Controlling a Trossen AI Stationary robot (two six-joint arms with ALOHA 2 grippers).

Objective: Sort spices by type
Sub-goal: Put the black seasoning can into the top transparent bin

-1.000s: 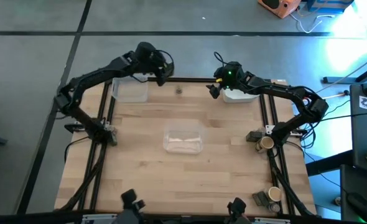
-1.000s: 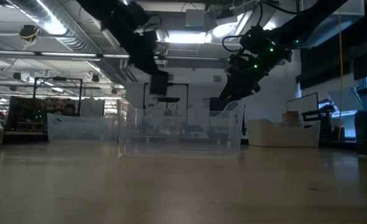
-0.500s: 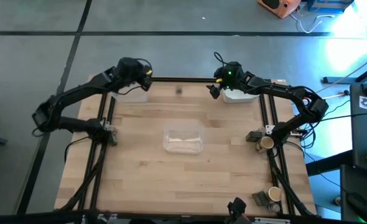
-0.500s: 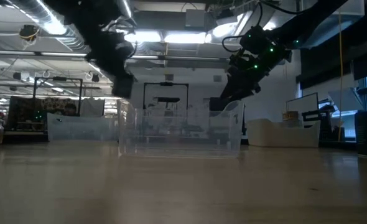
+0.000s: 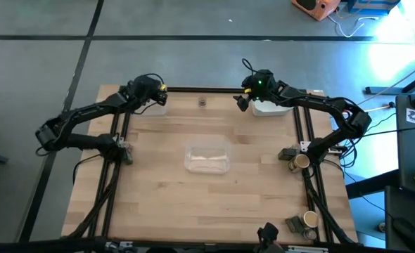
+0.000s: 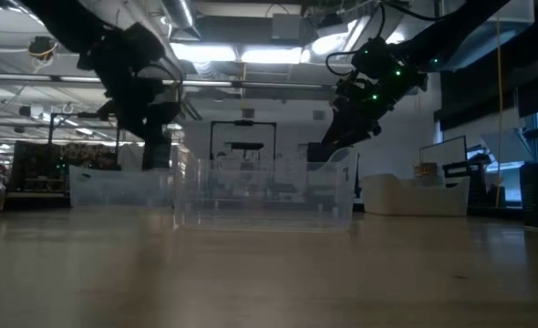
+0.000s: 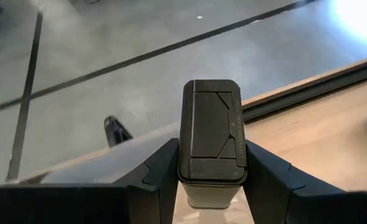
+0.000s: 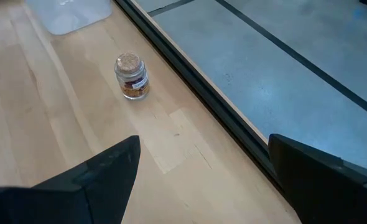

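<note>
Pale wooden planks make up the bench (image 5: 193, 197), framed by dark rails. At its far left corner the left hand (image 5: 153, 93) hovers over a clear plastic tray (image 5: 148, 107), clenched on a dark blocky spice container (image 7: 211, 142). In the left wrist view that container stands upright between the two fingers (image 7: 157, 177), pressed on both sides, its lid marked with angular moulded lines; a thin line of lettering runs down one edge of the lid but is too small to read. In the low view the left hand (image 6: 155, 150) hangs above the tray's level, clear of the bench surface.

Along the far edge, between the two arms, a small spice jar (image 5: 202, 102) stands alone and upright on the wood, just beside the rail. The right wrist view shows the same jar (image 8: 132, 78) with a pale speckled top and a label around its body; the print on that label cannot be made out.

Near the middle of the bench lies another clear tray (image 5: 207, 158).

Further right, the right hand (image 5: 244, 100) hangs at the far edge beside a white tray (image 5: 272, 107), its fingers (image 8: 96, 177) spread wide and released, holding nothing.
</note>
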